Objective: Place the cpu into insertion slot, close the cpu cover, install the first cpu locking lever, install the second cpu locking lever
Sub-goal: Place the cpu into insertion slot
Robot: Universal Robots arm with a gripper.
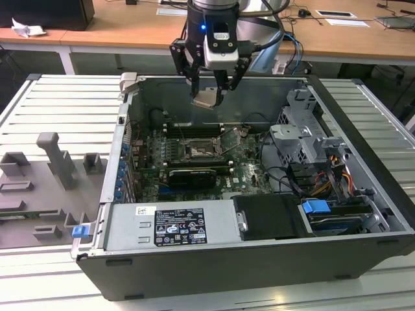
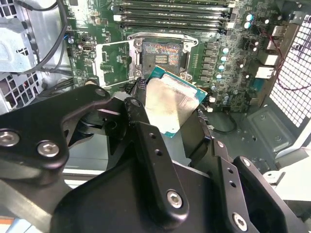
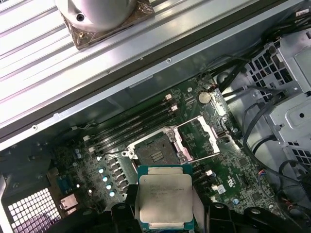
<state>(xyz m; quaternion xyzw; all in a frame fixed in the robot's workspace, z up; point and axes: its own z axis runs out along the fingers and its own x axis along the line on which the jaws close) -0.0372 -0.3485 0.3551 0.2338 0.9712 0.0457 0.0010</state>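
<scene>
**Cpu held above the case, not yet seated**
The cpu [image 3: 164, 198] is clamped in the gripper [image 1: 207, 94] over the far part of the case. The slot [image 3: 155, 153] below lies empty and the cover [image 3: 206, 138] stands open beside it, so no step is judged done.

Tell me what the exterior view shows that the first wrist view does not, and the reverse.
The exterior view adds the whole open case, the power supply and grey fixture blocks at the exterior view's left. The first wrist view adds the cpu with its metal top seen close, and a coin battery. Both show the gripper holding the cpu, apart from the empty insertion slot, with the cpu cover raised.
</scene>
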